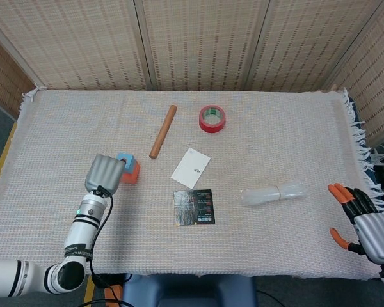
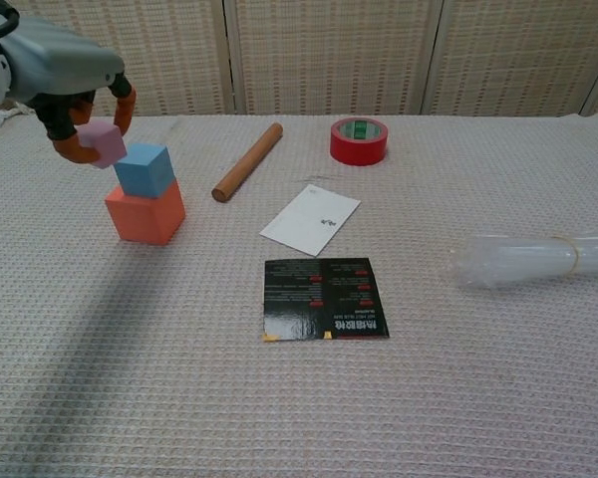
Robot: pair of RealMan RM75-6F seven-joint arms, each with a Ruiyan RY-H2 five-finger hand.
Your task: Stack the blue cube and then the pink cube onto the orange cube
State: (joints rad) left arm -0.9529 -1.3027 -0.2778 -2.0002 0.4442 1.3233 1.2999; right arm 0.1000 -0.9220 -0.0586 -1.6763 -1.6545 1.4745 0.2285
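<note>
The blue cube (image 2: 145, 168) sits on the orange cube (image 2: 146, 213) at the table's left; both show in the head view as blue cube (image 1: 126, 158) over orange cube (image 1: 132, 173), partly covered by my left hand (image 1: 105, 174). In the chest view my left hand (image 2: 65, 70) pinches the small pink cube (image 2: 104, 143) between orange fingertips, just above and left of the blue cube's top corner. My right hand (image 1: 369, 224) hangs off the table's right front edge with fingers spread and nothing in it.
A wooden dowel (image 2: 246, 161) lies behind the stack, a red tape roll (image 2: 359, 139) further right. A white card (image 2: 310, 219) and a black booklet (image 2: 324, 299) lie mid-table. A clear plastic roll (image 2: 533, 259) rests at the right.
</note>
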